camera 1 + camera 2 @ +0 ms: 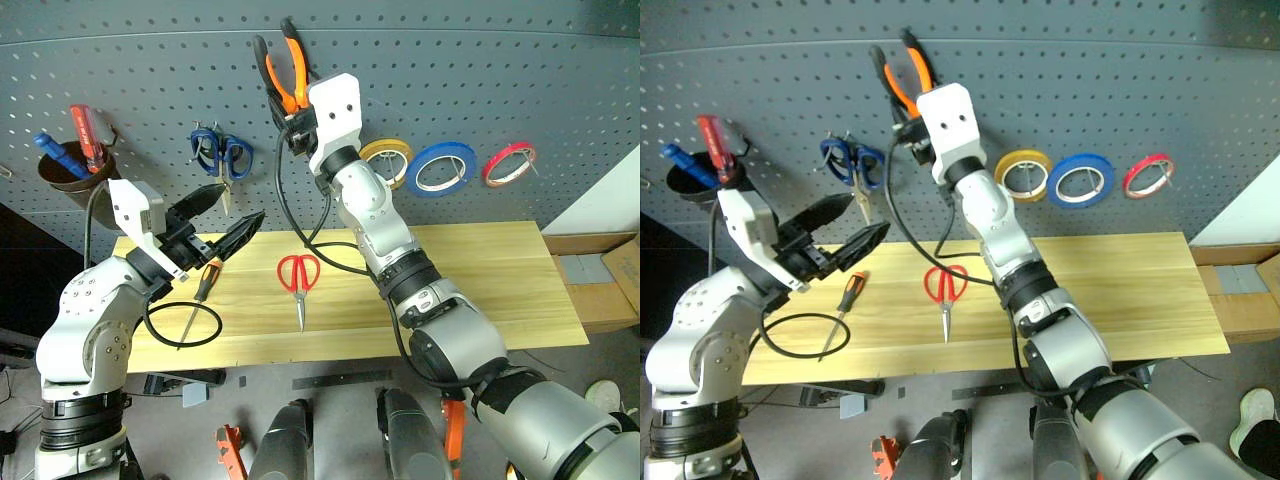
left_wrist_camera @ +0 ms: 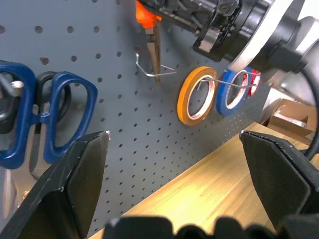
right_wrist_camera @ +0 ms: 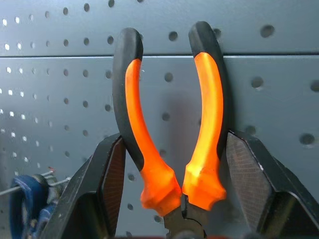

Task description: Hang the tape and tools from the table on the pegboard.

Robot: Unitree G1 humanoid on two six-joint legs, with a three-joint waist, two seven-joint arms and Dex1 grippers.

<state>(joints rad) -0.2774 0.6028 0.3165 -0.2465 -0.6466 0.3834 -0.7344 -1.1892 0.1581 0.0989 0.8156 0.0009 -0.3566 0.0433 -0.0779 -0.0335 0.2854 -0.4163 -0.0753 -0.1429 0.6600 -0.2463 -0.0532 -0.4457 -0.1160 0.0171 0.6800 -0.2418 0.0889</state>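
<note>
My right gripper [image 3: 175, 149] is shut on the orange-and-black pliers [image 1: 285, 65], with the handles pointing up against the dark grey pegboard [image 1: 480, 70]. The pliers' nose [image 2: 153, 50] points down next to a bare metal hook [image 2: 149, 72]; whether they touch I cannot tell. My left gripper [image 1: 240, 203] stands open above the left part of the table [image 1: 480, 280] with nothing between its fingers. Below it lies the slim screwdriver [image 1: 205, 285]. The red-handled scissors [image 1: 299, 292] lie flat at the table's middle. The blue tape [image 1: 445, 148] hangs on the pegboard.
A yellow roll [image 1: 387, 148] and a red roll [image 1: 508, 150] hang on either side of the blue tape. Blue-handled scissors [image 1: 222, 152] hang at the left, beside a brown cup [image 1: 70, 175] with screwdrivers. A black cable [image 1: 185, 325] loops over the table's left front. Cardboard boxes [image 1: 600, 285] stand at the right.
</note>
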